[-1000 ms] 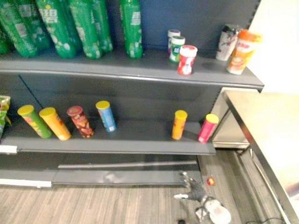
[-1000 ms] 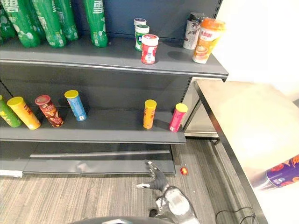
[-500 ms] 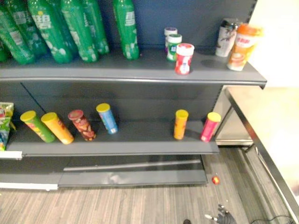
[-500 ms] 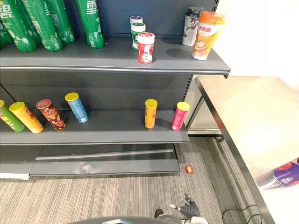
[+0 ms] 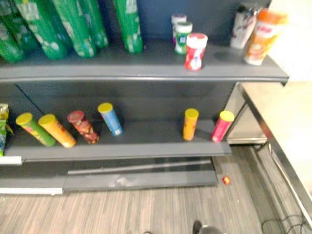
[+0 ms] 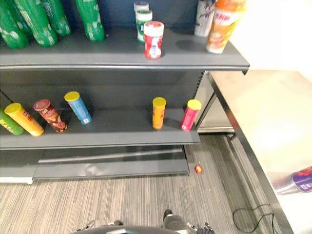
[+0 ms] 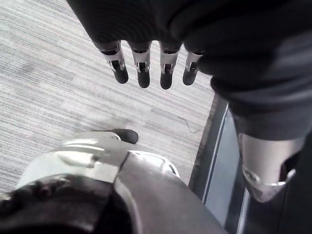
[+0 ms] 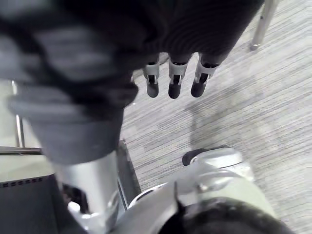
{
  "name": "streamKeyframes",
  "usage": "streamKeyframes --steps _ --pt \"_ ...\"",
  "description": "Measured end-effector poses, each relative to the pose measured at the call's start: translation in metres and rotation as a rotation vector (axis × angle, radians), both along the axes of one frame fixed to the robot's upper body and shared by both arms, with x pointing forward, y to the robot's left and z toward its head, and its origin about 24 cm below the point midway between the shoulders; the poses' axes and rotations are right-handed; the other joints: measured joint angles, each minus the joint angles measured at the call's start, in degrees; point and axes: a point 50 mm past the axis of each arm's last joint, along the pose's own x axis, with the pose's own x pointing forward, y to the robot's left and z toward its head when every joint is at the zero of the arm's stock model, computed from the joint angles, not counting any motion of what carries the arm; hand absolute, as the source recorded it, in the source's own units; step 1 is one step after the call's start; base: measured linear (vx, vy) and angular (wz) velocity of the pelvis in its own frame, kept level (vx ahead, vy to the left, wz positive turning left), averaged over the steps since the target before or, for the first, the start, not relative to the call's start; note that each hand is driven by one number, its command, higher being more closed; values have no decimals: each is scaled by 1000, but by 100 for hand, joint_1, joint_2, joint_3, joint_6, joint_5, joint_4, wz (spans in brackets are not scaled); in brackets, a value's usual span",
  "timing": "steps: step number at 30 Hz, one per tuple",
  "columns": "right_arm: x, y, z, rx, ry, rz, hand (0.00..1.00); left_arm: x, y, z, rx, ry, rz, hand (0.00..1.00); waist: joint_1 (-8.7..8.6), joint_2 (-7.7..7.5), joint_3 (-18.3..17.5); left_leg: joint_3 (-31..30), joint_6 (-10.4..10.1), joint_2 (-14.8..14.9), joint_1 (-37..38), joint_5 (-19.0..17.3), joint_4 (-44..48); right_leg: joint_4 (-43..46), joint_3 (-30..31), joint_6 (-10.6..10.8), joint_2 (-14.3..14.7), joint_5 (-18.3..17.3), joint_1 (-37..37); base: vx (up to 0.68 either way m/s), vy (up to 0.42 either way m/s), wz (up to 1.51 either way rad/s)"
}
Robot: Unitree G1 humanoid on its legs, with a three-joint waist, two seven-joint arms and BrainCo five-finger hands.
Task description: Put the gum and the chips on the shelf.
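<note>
Three gum jars stand on the upper shelf (image 5: pixel 146 68): a red and white jar (image 5: pixel 195 51) in front, a green and white jar (image 5: pixel 183 36) and another jar (image 5: pixel 178 20) behind it. On the lower shelf (image 5: pixel 126 148) stand several chips cans, among them an orange can (image 5: pixel 190 124) and a pink can (image 5: pixel 222 126). A purple chips can (image 6: pixel 298 179) stands on the steel table (image 6: pixel 253 112). My left hand (image 7: pixel 141 63) and my right hand (image 8: pixel 175 78) hang low over the floor, fingers straight, holding nothing.
Green bottles (image 5: pixel 127 24) fill the upper shelf's left side; an orange cup (image 5: pixel 263 36) and a dark can (image 5: pixel 243 19) stand at its right end. A small red thing (image 5: pixel 226 180) lies on the striped floor by the shelf's foot. A snack bag (image 5: pixel 2 126) shows at the far left.
My right hand, raised near the shelf's foot a second ago, has dropped down to the bottom edge of the right eye view. The camera has shifted a little; the shelf goods have not moved.
</note>
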Motion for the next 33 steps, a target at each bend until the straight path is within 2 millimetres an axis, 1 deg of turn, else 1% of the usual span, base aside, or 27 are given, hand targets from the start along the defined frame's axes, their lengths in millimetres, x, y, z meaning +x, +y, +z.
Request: streamKeyframes --steps 1,3,4,5,6,7,8,9,10,11,12,13,14,15,16,17,18,20,21,22,23,24,25,28,32,33 --pt "-2 0 0 5 1 -21 0 0 0 0 -2 -1 9 0 -3 -30 44 89 10 19 -41 -84 142 52 71 17 -13 -17 -59 12 83 -40" --pt "-9 1 -1 17 3 -92 0 0 -1 0 -12 -11 45 0 -8 54 139 430 -2 98 -21 -311 492 74 313 81 -16 11 -75 18 129 -68" --pt "-12 0 -1 17 2 -120 0 2 -6 0 -26 -29 93 0 -48 103 148 838 49 297 -216 -604 994 5 560 142 56 147 -182 -22 137 -87" --pt "-12 0 -1 19 0 -125 0 3 -4 0 -20 -41 105 0 -58 115 152 976 61 385 -288 -732 1208 -42 670 161 96 206 -265 -52 163 -120" --pt "-11 0 0 16 -6 -129 0 7 -4 2 -19 -64 124 0 -21 117 151 1309 132 600 -481 -960 1603 -207 692 161 123 244 -434 -59 197 -150" --pt "-9 -1 1 11 -11 -129 0 11 -4 3 -19 -82 137 0 10 185 189 1704 202 765 -514 -1074 1743 -230 243 60 3 179 -556 -48 202 -161" --pt "-8 0 1 12 -15 -131 0 12 -3 3 -15 -84 137 0 5 156 228 1850 232 826 -493 -1104 1763 -140 -25 -50 -75 116 -648 3 188 -161" --pt "-8 5 0 24 -13 -138 0 13 2 4 -2 -86 130 0 -11 68 312 2177 251 921 -371 -1124 1758 362 -588 -155 -287 49 -755 89 177 -135" --pt "-11 11 -3 44 7 -150 0 14 7 5 10 -87 123 0 -3 -35 375 2471 248 949 -169 -1126 1727 955 -1078 -279 -531 -34 -727 103 158 -127" --pt "-14 14 -4 54 25 -152 0 14 9 5 14 -87 117 0 10 -74 381 2611 247 947 -90 -1126 1707 1246 -1285 -325 -671 -63 -693 89 101 -112" --pt "-18 15 -6 58 48 -160 0 15 10 6 19 -83 91 0 -1 -99 380 2854 247 930 28 -1125 1675 1708 -1645 -349 -937 -78 -568 70 28 -104" --pt "-19 12 -6 47 62 -161 0 16 10 6 22 -81 68 0 -8 -102 391 3091 241 926 116 -1122 1651 1906 -1901 -348 -1105 -189 -448 62 3 -103" --pt "-18 10 -6 44 63 -156 0 17 10 6 23 -83 60 0 -9 -112 405 3218 236 929 152 -1119 1649 1901 -1997 -319 -1134 -232 -437 51 -41 -100" --pt "-16 7 -7 41 67 -147 0 17 11 6 25 -77 46 0 -23 -161 448 3401 177 933 251 -1086 1617 1860 -2244 -308 -1147 -271 -438 4 -65 -77" --pt "-14 6 -7 41 65 -144 0 17 10 6 21 -75 45 0 -30 -123 466 3502 119 927 314 -1048 1547 1786 -2340 -307 -1124 -273 -431 -12 -95 -80" --pt "-14 4 -6 33 65 -146 0 19 7 5 15 -78 38 0 -34 -62 461 3652 -4 906 412 -958 1382 1584 -2468 -306 -1021 -274 -368 -35 -109 -63" --pt "-14 1 -6 26 66 -144 0 21 6 5 12 -81 27 0 -35 -32 446 3743 -62 884 469 -881 1257 1371 -2535 -291 -925 -283 -318 -35 -113 -65" --pt "-10 0 -6 24 57 -140 0 27 6 6 12 -95 18 0 -24 -30 441 3999 -127 851 569 -716 1049 947 -2598 -283 -741 -286 -236 -29 -115 -57" --pt "-8 1 -6 25 53 -137 0 29 6 7 12 -100 17 0 -25 -30 438 4080 -158 832 597 -633 956 736 -2567 -243 -633 -257 -209 -30 -101 -44" --pt "-8 1 -6 26 52 -133 0 29 6 7 12 -101 17 0 -35 -28 437 4133 -157 827 607 -590 929 658 -2552 -219 -593 -234 -198 -48 -95 -29" --pt "-8 2 -6 30 53 -132 0 30 6 7 12 -102 15 0 -60 -22 434 4149 -170 792 680 -458 799 467 -2559 -245 -505 -156 -113 -63 -82 -10" --pt "-8 4 -6 35 54 -135 0 29 5 7 11 -100 16 0 -120 -23 431 4147 -175 774 772 -341 686 232 -2570 -253 -404 -65 51 -51 -65 -6" --pt "-9 5 -6 36 56 -135 0 29 5 6 10 -99 16 0 -142 -21 421 4144 -195 772 807 -290 632 107 -2567 -259 -351 -13 126 -49 -53 -4" --pt "-11 3 -6 31 60 -139 0 30 3 6 6 -103 9 0 -154 14 349 4176 -233 766 883 -79 534 -415 -2491 -280 -173 230 328 -80 -56 -17" --pt "-14 2 -6 29 63 -150 0 29 1 6 -2 -100 5 0 -167 68 299 4317 -224 817 926 -2 730 -470 -2276 -307 -104 255 284 -63 -25 -30" --pt "-14 2 -6 30 61 -153 0 29 2 6 -5 -104 11 0 -166 67 300 4316 -221 985 904 -1 1099 -400 -2216 -360 -102 204 265 -23 -36 -39"
